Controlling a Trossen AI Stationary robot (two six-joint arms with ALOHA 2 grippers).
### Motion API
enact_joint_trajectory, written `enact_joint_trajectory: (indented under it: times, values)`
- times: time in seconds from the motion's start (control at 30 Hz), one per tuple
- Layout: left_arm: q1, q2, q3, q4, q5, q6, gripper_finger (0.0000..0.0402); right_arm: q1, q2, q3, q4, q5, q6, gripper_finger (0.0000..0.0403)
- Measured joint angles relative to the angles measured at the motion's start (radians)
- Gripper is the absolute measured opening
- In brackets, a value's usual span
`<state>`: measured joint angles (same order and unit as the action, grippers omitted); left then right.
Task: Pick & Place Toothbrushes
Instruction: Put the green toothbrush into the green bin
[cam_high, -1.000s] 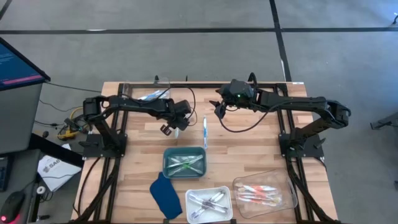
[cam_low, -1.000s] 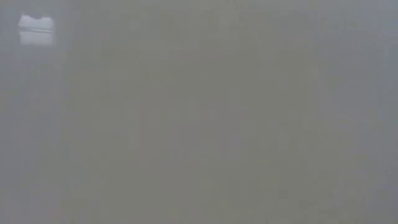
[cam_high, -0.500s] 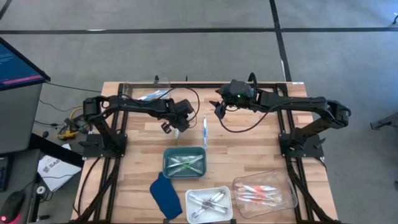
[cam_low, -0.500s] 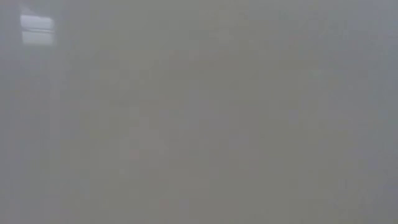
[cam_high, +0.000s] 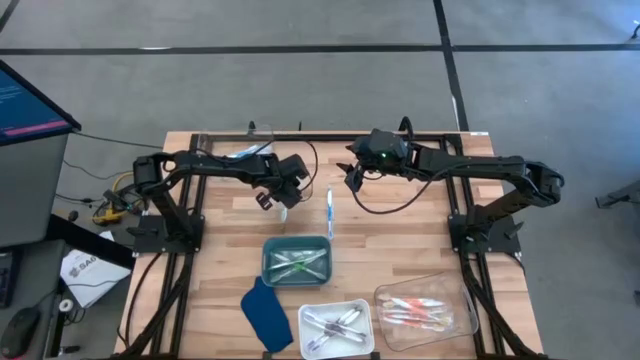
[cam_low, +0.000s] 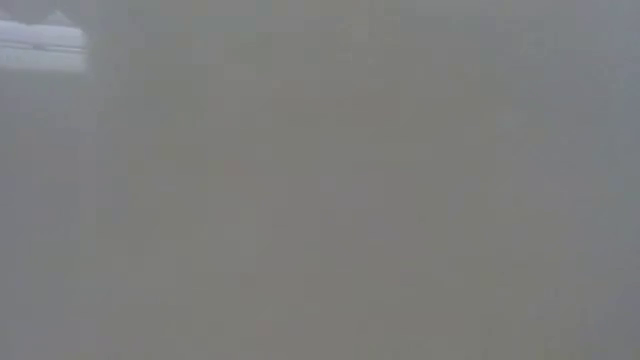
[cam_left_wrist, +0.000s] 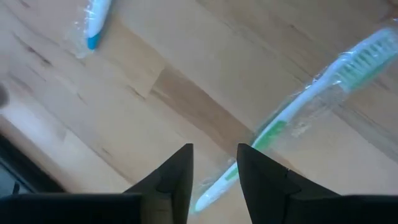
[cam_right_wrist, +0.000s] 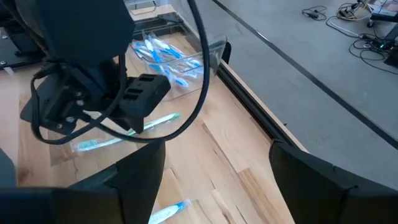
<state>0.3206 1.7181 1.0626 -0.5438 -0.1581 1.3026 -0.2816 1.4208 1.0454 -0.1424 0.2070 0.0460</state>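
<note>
Green toothbrush lies released; left gripper hovers above it.

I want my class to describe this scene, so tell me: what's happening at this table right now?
A two-armed robot is sorting wrapped toothbrushes by colour into trays. The left tool hangs over a green toothbrush lying on the wooden table, its fingers apart with nothing between them. The right tool waits open nearby, above a blue toothbrush. A teal tray already holds green ones, a white tray greyish ones, a clear tray orange ones, and a clear bin at the back blue ones.
</note>
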Motion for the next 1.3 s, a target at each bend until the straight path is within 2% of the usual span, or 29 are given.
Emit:
enact_joint_trajectory:
  times: [0.3, 0.5, 1.0, 1.3]
  values:
    - [0.0, 0.012, -0.029, -0.015, -0.013, 0.05, 0.0188, 0.0, 0.0, 0.0, -0.008, 0.0, 0.0, 0.0282]
    - [-0.006, 0.012, -0.104, -0.021, -0.018, 0.14, 0.0211, 0.0, 0.0, 0.0, -0.008, 0.0, 0.007, 0.0281]
    - [-0.007, 0.008, -0.113, 0.003, -0.027, 0.231, 0.0188, 0.0, 0.0, 0.0, -0.008, 0.0, 0.007, 0.0281]
    - [-0.007, 0.008, -0.114, 0.002, 0.0, 0.207, 0.0153, 0.0, 0.0, 0.0, -0.007, 0.0, 0.007, 0.0281]
